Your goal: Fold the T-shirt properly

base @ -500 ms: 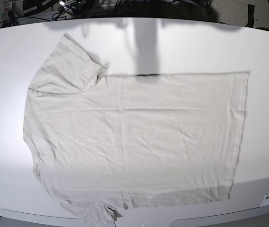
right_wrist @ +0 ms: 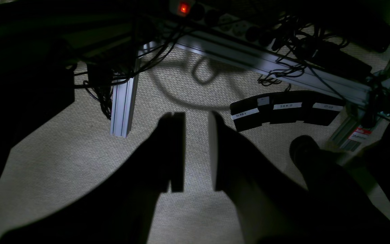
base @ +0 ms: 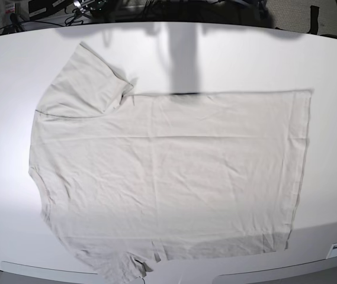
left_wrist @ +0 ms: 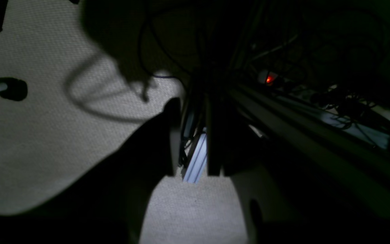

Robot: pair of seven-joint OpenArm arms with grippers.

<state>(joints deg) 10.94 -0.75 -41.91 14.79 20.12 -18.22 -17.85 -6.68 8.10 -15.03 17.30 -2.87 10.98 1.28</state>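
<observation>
Fabric fills most of the base view: the T-shirt (base: 168, 171) lies spread flat on the white surface (base: 257, 59), its body running from about 9 o'clock to 3 o'clock across the frame. At 6 o'clock, nearest the camera, one sleeve (base: 121, 266) droops toward the surface's front edge, partly cut off by the frame. The straight hem (base: 303, 154) sits at 3 o'clock, and the neck end at 9 o'clock. Farther back, at about 10 o'clock, the other sleeve (base: 88, 83) points away from the camera, lying flat with light creases. The garment looks smoothed out so that a fold can start from clean edges; no fold appears to be made yet.

Neither arm shows in the base view, and both wrist cameras look down at woven carpet (right_wrist: 63, 145) and not at the shirt, so both arms seem parked off the surface, clear of the cloth. In the right wrist view the right end effector (right_wrist: 196, 152) has its two fingers standing apart with a narrow gap of carpet between them, holding nothing. In the left wrist view the left end effector (left_wrist: 191, 142) is a dark silhouette against aluminium framing (left_wrist: 195, 159) and cables; its fingers also stand somewhat apart and nothing is between them. Farthest off, a red-lit power strip (right_wrist: 183, 8) glows under the frame.
</observation>
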